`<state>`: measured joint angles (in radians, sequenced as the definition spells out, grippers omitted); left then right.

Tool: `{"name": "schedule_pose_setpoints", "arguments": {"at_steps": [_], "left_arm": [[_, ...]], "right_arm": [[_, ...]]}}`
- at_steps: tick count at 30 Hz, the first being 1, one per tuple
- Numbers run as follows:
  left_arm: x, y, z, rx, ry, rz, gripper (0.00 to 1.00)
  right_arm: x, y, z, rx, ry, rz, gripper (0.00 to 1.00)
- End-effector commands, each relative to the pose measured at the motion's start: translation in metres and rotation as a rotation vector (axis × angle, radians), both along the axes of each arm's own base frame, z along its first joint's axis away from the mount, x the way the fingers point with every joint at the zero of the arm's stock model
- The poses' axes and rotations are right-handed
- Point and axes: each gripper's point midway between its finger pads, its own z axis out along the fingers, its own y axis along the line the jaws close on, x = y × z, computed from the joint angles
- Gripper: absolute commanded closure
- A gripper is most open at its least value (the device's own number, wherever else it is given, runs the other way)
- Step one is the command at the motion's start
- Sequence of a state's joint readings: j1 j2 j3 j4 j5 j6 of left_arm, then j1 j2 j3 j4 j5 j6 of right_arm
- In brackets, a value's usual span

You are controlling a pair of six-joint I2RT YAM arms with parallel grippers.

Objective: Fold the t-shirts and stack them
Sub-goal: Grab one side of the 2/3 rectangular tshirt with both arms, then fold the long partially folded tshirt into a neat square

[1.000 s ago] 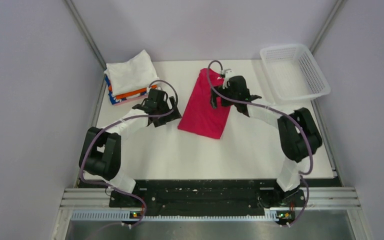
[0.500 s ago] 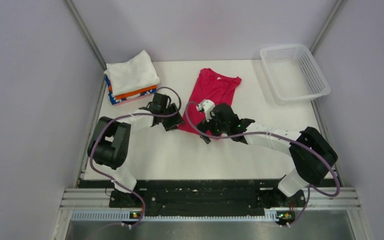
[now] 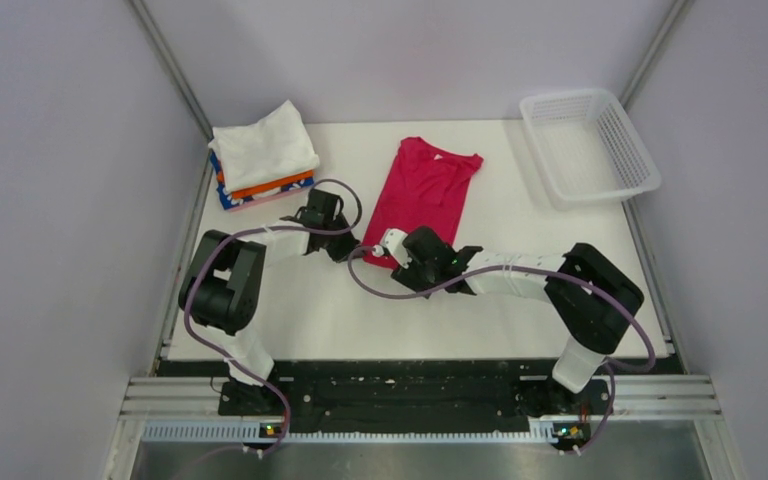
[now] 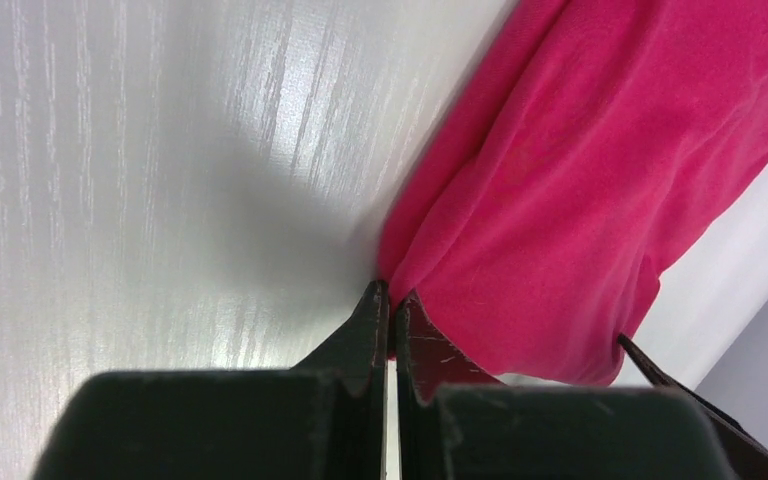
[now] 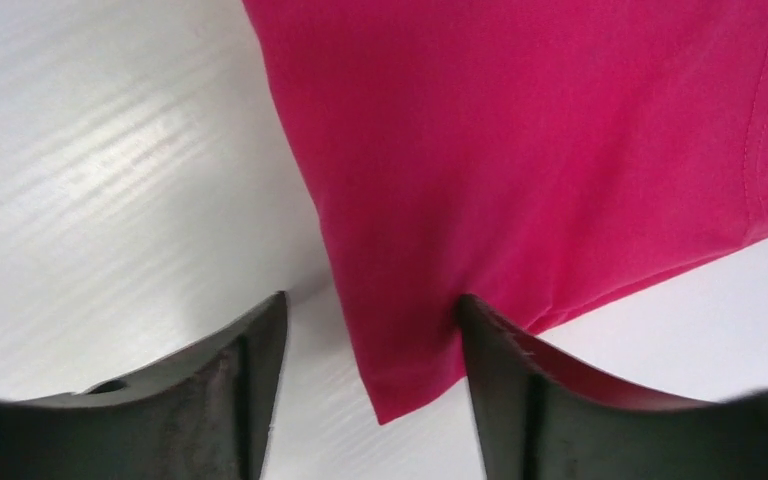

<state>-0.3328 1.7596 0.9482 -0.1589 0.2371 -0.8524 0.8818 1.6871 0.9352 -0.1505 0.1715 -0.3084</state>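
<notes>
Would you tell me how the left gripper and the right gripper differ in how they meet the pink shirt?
The left gripper is shut, its tips pinching the pink shirt at its edge; the right gripper is open, straddling a corner of the shirt without gripping it. Both grippers have cloth between their fingers. Both sit low at the shirt's near end.

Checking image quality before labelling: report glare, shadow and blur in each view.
Top external: even light, no glare. Left wrist: streaky glare on the white woodgrain table, grey shadow ahead of the left fingers. Right wrist: glare patch on the table, right fingers blurred, stitching of the crimson-pink cloth t-shirt sharp.
</notes>
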Motion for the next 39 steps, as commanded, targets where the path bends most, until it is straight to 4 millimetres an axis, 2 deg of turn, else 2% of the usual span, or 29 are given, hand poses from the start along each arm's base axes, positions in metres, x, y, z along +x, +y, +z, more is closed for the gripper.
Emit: {"name": "schedule_pose_setpoints", "arguments": {"at_steps": [1, 3, 6, 9, 12, 16, 20, 25, 27, 32, 37, 39], "left_arm": [[0.002, 0.010, -0.003, 0.054, 0.011, 0.023, 1.00], [0.004, 0.011, 0.000, 0.061, 0.008, 0.027, 1.00], [0.005, 0.014, 0.005, 0.077, -0.004, 0.032, 1.00], [0.006, 0.016, 0.011, 0.082, -0.025, 0.038, 1.00], [0.005, 0.014, 0.014, 0.063, -0.039, 0.037, 1.00], [0.005, 0.013, 0.015, 0.059, -0.051, 0.032, 1.00], [0.003, 0.016, 0.019, 0.071, -0.061, 0.029, 1.00], [-0.002, 0.031, 0.032, 0.127, -0.091, 0.061, 1.00], [-0.006, 0.034, 0.039, 0.135, -0.105, 0.062, 1.00], [-0.022, 0.042, 0.052, 0.143, -0.127, 0.057, 1.00], [-0.046, 0.059, 0.080, 0.157, -0.199, 0.099, 1.00], [-0.056, 0.073, 0.087, 0.190, -0.223, 0.140, 1.00]], "right_arm": [[0.006, -0.007, -0.006, -0.101, -0.038, -0.007, 0.45], [0.006, -0.009, -0.009, -0.120, -0.036, -0.011, 0.52], [0.003, -0.013, -0.010, -0.140, -0.031, -0.021, 0.55], [0.000, -0.017, -0.012, -0.145, -0.027, -0.027, 0.63], [0.000, -0.016, -0.015, -0.146, -0.031, -0.014, 0.66], [-0.004, -0.005, -0.016, -0.108, -0.006, 0.044, 0.80], [-0.012, 0.011, -0.011, -0.035, 0.024, 0.116, 1.00], [-0.025, 0.029, 0.003, 0.064, 0.058, 0.203, 1.00], [-0.036, 0.042, 0.016, 0.143, 0.083, 0.260, 1.00], [-0.077, 0.075, 0.051, 0.390, 0.186, 0.427, 1.00], [-0.107, 0.088, 0.074, 0.507, 0.255, 0.478, 1.00], [-0.118, 0.093, 0.080, 0.532, 0.291, 0.474, 1.00]]}}
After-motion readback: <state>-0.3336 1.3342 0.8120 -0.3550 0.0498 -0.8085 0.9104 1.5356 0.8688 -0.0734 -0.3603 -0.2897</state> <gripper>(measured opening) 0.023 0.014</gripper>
